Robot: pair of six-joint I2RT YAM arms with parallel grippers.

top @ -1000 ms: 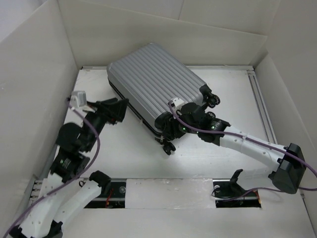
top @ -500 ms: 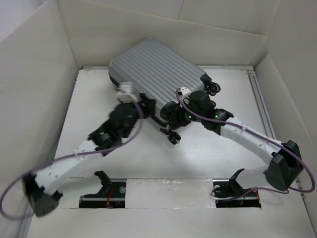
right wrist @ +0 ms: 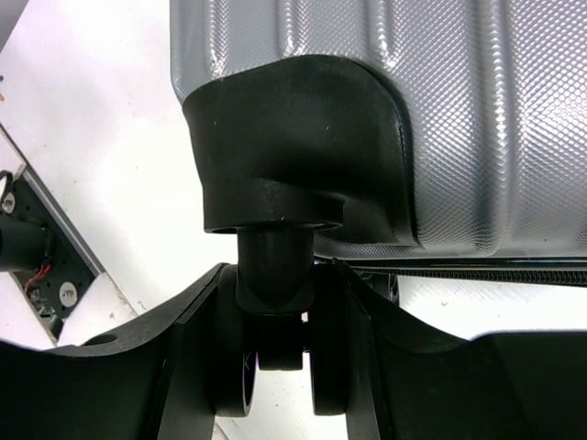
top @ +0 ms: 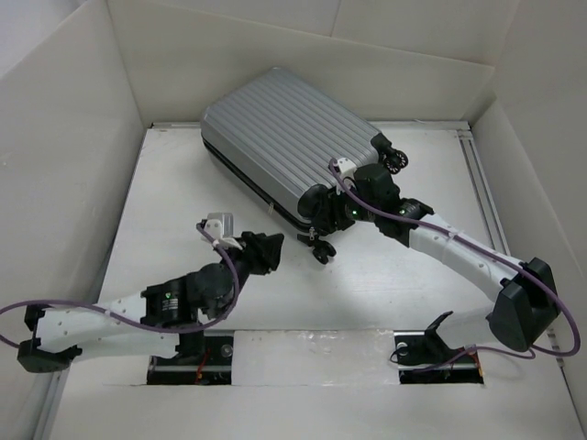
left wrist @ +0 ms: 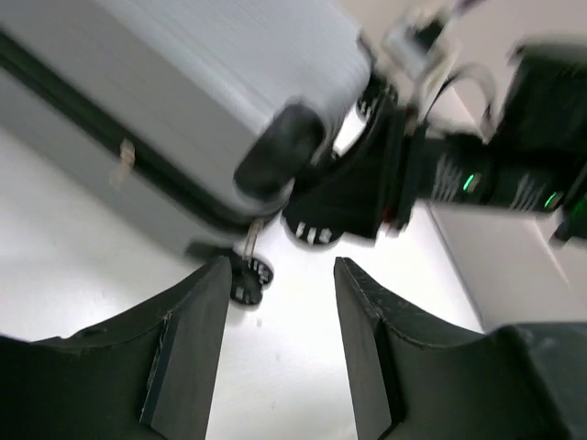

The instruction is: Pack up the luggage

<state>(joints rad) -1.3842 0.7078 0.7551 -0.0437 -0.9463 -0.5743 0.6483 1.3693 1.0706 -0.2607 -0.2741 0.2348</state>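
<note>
White table [top: 165, 202], luggage [top: 284, 128], right tool [right wrist: 280, 367] pinching its wheel [right wrist: 275, 284], left tool [left wrist: 280, 275] spread, outstretched.

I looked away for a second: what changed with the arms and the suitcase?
The left gripper pulled back from the luggage toward the near side, fingers open and empty. The luggage shifted slightly toward the far wall. The right gripper stayed clamped on a wheel.

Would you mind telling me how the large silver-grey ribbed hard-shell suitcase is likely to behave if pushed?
The suitcase looks rigid, so it should probably shift as one piece. Its black spinner wheels point sideways, not down, so it would likely slide or pivot rather than roll.
</note>
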